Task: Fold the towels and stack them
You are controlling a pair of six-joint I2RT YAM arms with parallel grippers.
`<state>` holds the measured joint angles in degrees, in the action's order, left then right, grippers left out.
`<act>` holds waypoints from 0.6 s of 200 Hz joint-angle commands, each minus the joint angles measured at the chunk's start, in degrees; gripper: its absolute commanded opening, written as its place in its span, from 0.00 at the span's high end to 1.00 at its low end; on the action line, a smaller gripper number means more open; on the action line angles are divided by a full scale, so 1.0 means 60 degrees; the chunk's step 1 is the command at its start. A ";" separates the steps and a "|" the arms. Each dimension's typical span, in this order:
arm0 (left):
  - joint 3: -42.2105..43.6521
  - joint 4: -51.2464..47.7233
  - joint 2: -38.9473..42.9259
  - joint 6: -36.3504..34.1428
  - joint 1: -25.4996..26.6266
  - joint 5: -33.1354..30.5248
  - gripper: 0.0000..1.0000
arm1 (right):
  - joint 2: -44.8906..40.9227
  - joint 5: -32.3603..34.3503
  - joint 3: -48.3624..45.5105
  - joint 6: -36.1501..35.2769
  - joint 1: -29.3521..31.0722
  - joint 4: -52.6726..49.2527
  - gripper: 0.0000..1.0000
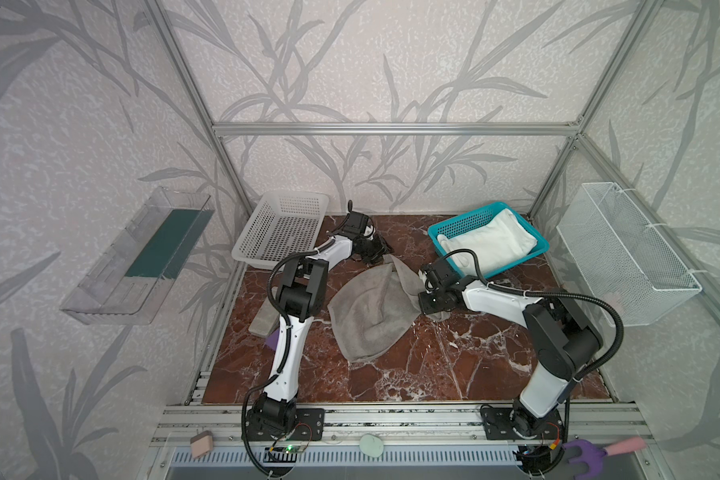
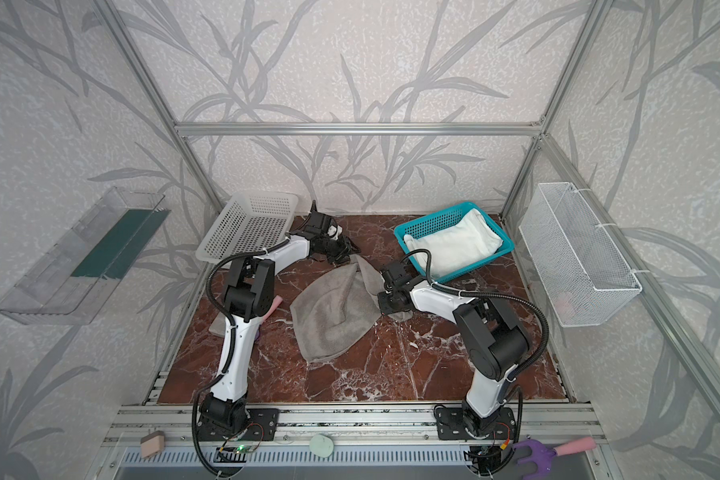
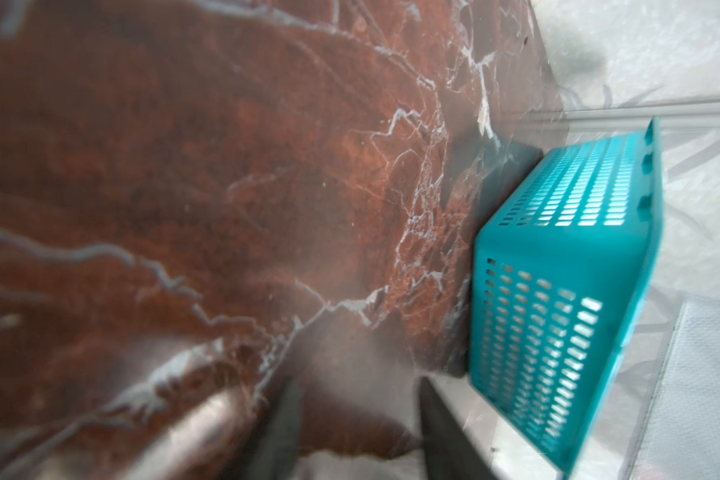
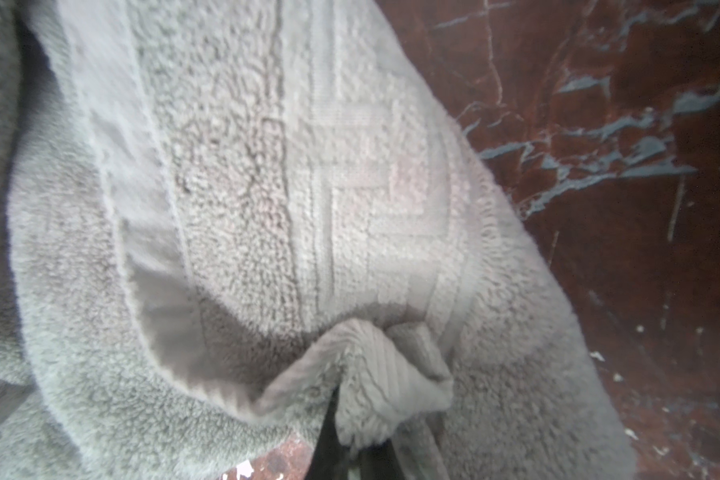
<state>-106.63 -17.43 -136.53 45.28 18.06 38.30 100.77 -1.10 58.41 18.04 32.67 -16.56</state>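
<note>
Two towels are seen: one grey towel, one white towel. Two arms, three baskets and one small grey slab are counted. The grey towel is laid unfolded and rumpled at the middle of the table in both top views, roughly teardrop-shaped, with one tip drawn up toward the back and one corner bunched to the right. Terry pile, a flat woven border band and a hemmed edge are shown in the right wrist view. That bunched corner is pinched by the right gripper, and a ribbed fold is seen clamped between its dark fingers. The white towel is folded and laid inside the teal basket at the back right. The left gripper is held low at the back centre, just beside the grey towel's upper tip. In the left wrist view its fingers are spread, with table visible between them. A pale blur low in that gap cannot be identified. The white plastic basket at the back left and the wire basket on the right wall are seen without towels.
</note>
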 commanded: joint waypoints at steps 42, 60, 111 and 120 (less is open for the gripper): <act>0.0411 -0.0368 0.2157 -0.0519 -0.0074 -0.0248 1.00 | -0.1402 0.0652 0.0693 -0.0434 0.0069 -0.1339 1.00; -0.0069 -0.1135 0.2984 -0.1392 -0.0081 -0.0757 1.00 | -0.2258 0.0842 0.1272 -0.0888 0.0065 -0.1835 1.00; -0.1651 -0.3228 0.5857 -0.3868 0.0183 -0.2928 1.00 | -0.4682 0.1132 0.3422 -0.1848 0.0064 -0.2456 1.00; -0.1760 -0.3369 0.6443 -0.4251 0.0350 -0.3418 1.00 | -0.4990 0.0993 0.3748 -0.1958 0.0076 -0.2484 1.00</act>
<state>-113.21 -31.79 -107.96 29.41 18.41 27.27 76.49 4.54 75.96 9.98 32.95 -28.58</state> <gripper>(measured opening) 0.053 0.057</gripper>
